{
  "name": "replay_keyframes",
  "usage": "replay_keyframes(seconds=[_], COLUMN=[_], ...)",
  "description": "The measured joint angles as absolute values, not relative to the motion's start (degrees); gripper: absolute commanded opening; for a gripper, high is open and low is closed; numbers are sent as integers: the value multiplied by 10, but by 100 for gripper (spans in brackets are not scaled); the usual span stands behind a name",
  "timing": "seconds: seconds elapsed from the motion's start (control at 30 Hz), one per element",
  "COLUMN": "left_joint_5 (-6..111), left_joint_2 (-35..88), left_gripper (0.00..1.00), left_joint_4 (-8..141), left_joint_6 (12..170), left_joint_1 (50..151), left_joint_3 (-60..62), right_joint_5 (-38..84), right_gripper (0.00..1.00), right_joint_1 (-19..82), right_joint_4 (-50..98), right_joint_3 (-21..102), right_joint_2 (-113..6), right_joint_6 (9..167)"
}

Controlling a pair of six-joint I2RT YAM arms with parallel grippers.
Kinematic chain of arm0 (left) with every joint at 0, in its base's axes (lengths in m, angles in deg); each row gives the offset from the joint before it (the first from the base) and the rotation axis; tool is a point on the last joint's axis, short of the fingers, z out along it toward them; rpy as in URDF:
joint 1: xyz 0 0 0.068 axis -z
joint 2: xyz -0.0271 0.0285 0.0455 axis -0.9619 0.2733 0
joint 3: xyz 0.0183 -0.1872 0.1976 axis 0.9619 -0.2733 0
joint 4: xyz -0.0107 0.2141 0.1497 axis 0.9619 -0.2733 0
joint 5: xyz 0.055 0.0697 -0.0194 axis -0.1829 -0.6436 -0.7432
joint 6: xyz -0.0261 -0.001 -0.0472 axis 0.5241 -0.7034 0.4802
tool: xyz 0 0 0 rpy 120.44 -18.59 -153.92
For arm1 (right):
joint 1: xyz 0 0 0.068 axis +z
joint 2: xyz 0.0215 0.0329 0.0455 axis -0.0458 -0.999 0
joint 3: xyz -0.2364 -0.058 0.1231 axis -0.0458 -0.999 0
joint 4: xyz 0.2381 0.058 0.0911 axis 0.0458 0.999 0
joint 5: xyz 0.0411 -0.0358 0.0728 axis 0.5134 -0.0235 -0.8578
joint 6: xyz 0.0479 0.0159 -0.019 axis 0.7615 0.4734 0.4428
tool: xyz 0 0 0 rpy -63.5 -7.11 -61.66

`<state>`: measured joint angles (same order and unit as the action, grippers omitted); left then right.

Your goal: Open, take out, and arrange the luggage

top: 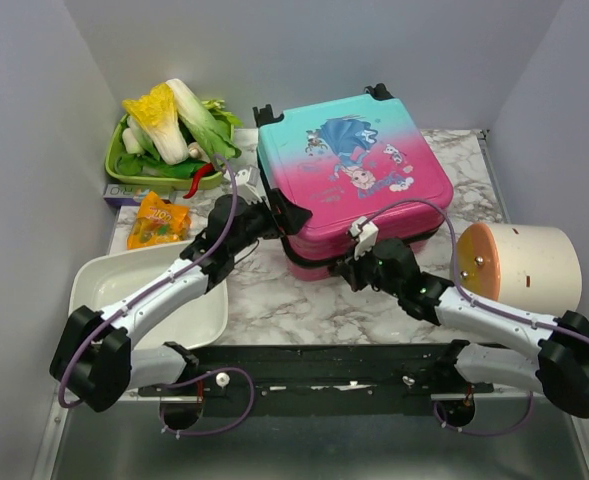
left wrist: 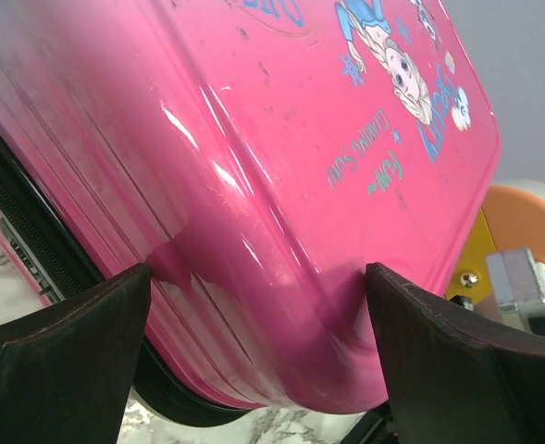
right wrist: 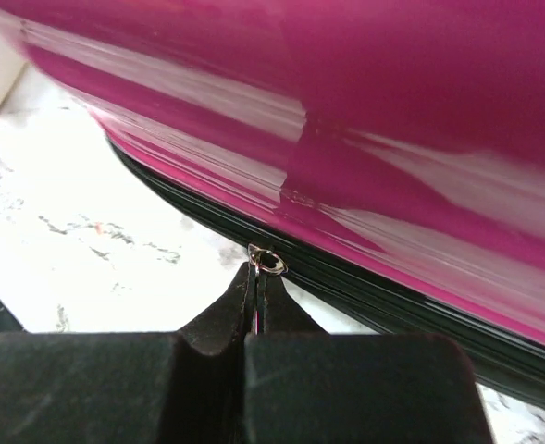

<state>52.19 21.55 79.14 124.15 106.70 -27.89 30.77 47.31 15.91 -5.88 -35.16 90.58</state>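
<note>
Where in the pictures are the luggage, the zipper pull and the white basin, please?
luggage (top: 354, 160): top view, middle of its printed lid.
zipper pull (right wrist: 268, 261): right wrist view, its metal ring.
white basin (top: 104, 275): top view, its far rim.

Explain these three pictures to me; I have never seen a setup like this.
Two robot arms are bolted to a marble table. One picture looks down from above; the other two come from cameras on each wrist. On the table lie a closed pink suitcase, a white basin, a basket of vegetables, a snack packet and a cream container. The left gripper stands open around the suitcase's corner. The right gripper is shut on the zip pull.
</note>
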Motion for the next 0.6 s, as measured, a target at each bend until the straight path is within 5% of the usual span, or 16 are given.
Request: replay_keyframes(seconds=[0.37,0.6], left_joint_5=[465,366], left_joint_2=[183,175], left_gripper=[99,99], left_joint_4=[724,579], left_joint_6=[1218,1158], left_joint_1=[1112,1082], left_joint_3=[-262,-132], right_joint_5=[300,320], right_gripper=[1,1], right_joint_1=[510,514], right_joint_4=[157,157], right_joint_3=[-30,-38], right_joint_2=[-387,-375], right_joint_6=[916,933])
